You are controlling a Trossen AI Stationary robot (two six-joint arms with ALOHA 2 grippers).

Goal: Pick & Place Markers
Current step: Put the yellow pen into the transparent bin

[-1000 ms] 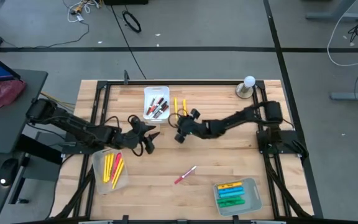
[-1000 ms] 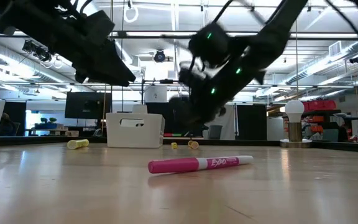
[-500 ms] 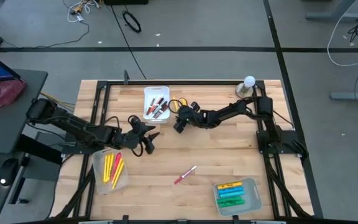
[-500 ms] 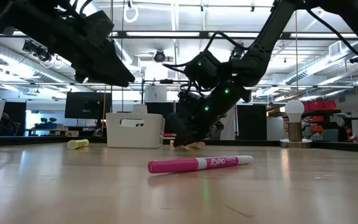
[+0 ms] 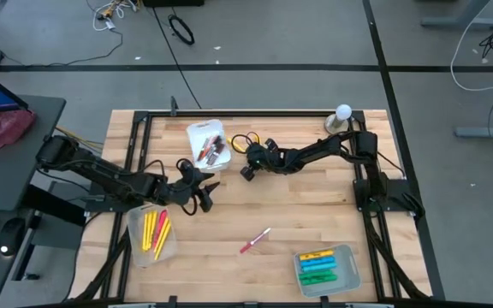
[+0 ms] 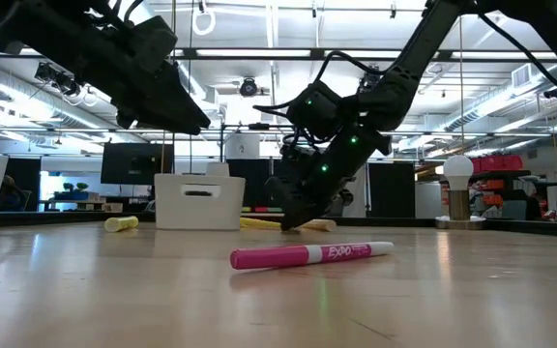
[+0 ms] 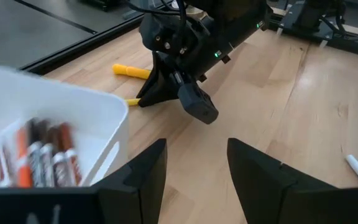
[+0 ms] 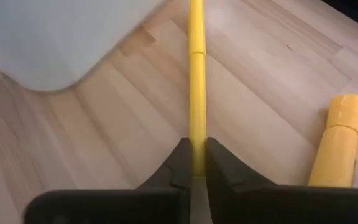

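My right gripper (image 5: 248,159) is down at the far middle of the table, shut on a thin yellow marker (image 8: 196,74) next to a white tray (image 5: 205,145) that holds red and dark markers. A thicker yellow marker (image 8: 339,142) lies loose beside it. A pink marker (image 5: 255,240) rests flat on the wood near the middle. My left gripper (image 5: 204,195) hovers open left of centre, with nothing between its fingers, and looks at the white tray (image 7: 48,143) and my right gripper (image 7: 179,93). My right gripper pinches the thin yellow marker near one end (image 8: 196,155) between its two fingertips. The fingers slant down from the table's right side, and the marker runs straight on ahead of them toward the white tray. The marker stays low over the wood (image 6: 259,223); whether it is lifted clear I cannot tell.
A clear tray with yellow and red markers (image 5: 152,233) stands near left. Another tray with blue, green and yellow markers (image 5: 325,267) stands near right. A lamp with a white bulb (image 5: 342,118) is at the far right. One more yellow marker (image 6: 121,223) lies at the left.
My right gripper has gone toward the far edge and the white tray, come down onto the yellow markers and shut on the thin one. The white tray has slid toward the table's left edge and turned a little.
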